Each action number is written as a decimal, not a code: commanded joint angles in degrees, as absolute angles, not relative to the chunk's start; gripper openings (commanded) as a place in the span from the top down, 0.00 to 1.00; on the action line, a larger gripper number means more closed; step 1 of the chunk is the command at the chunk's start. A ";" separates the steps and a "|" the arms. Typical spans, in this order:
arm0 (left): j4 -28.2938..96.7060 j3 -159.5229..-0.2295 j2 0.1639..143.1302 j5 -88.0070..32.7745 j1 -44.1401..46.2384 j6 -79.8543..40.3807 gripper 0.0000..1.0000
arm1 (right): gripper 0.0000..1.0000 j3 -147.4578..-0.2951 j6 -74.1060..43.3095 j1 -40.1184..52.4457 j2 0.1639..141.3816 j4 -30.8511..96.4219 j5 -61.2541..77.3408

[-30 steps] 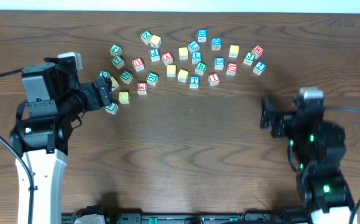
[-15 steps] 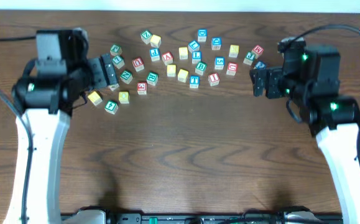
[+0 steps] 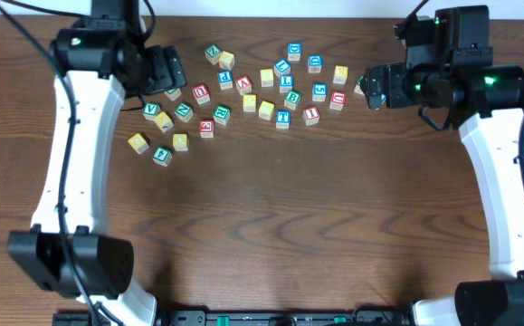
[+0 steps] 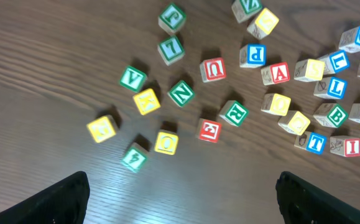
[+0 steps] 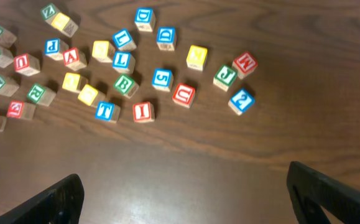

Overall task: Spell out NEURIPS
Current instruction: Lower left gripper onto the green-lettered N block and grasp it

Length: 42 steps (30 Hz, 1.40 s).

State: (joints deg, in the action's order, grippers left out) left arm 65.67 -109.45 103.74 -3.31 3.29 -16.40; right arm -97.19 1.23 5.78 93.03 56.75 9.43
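Observation:
Small lettered cubes lie scattered across the far half of the table. In the left wrist view I read green N (image 4: 181, 93), red E (image 4: 209, 130), red U (image 4: 213, 70), green R (image 4: 234, 112), blue P (image 4: 255, 55) and red I (image 4: 350, 147). The right wrist view shows a blue cube (image 5: 161, 78) whose mark reads as S or 5, and a second red U (image 5: 183, 94). My left gripper (image 3: 166, 71) hovers open over the cluster's left end. My right gripper (image 3: 372, 88) is open over its right end. Nothing sits between either pair of fingers.
Other cubes are mixed in: green V (image 4: 132, 78), yellow X (image 4: 146, 101), red A (image 4: 276, 73), blue T (image 5: 106, 111), green B (image 5: 125, 84), red M (image 5: 245, 63), blue 2 (image 5: 240, 101). Bare dark wood table (image 3: 271, 226) fills the near half.
Both arms have moved toward the far edge, above the ends of the cluster. The cubes lie where they were. Both grippers stayed open.

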 commanded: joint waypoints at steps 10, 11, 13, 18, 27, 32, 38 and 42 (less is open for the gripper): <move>60.75 -110.65 118.17 -6.28 4.27 -36.93 0.20 | 0.01 -98.52 1.74 5.69 93.01 56.97 12.62; 60.49 -110.65 119.11 -4.97 4.80 -37.91 0.20 | 0.01 -98.52 1.74 5.72 93.01 57.04 12.62; 60.05 -110.63 121.27 -0.75 6.35 -40.60 0.20 | 0.01 -98.50 1.74 5.72 93.01 57.28 12.62; 59.53 -110.61 125.05 6.46 8.21 -47.48 0.21 | 0.01 -98.50 1.74 5.72 93.01 57.89 12.62; 55.55 -110.48 129.14 8.64 8.01 -50.30 0.34 | 0.01 -98.50 1.76 5.72 93.01 59.00 12.60; 52.25 -107.57 129.38 8.62 7.66 -50.33 0.35 | 0.01 -98.45 1.74 5.72 93.01 59.07 12.60; 51.72 -106.96 131.39 8.16 7.05 -51.37 0.35 | 0.01 -98.43 1.74 5.72 93.01 59.27 12.60; 51.27 -106.94 133.08 7.99 6.98 -51.35 0.35 | 0.01 -98.43 1.76 5.72 93.01 59.68 12.60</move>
State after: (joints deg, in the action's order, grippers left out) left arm 51.29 -107.57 130.91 7.27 7.20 -50.48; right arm -97.36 1.34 5.80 93.27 59.35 12.03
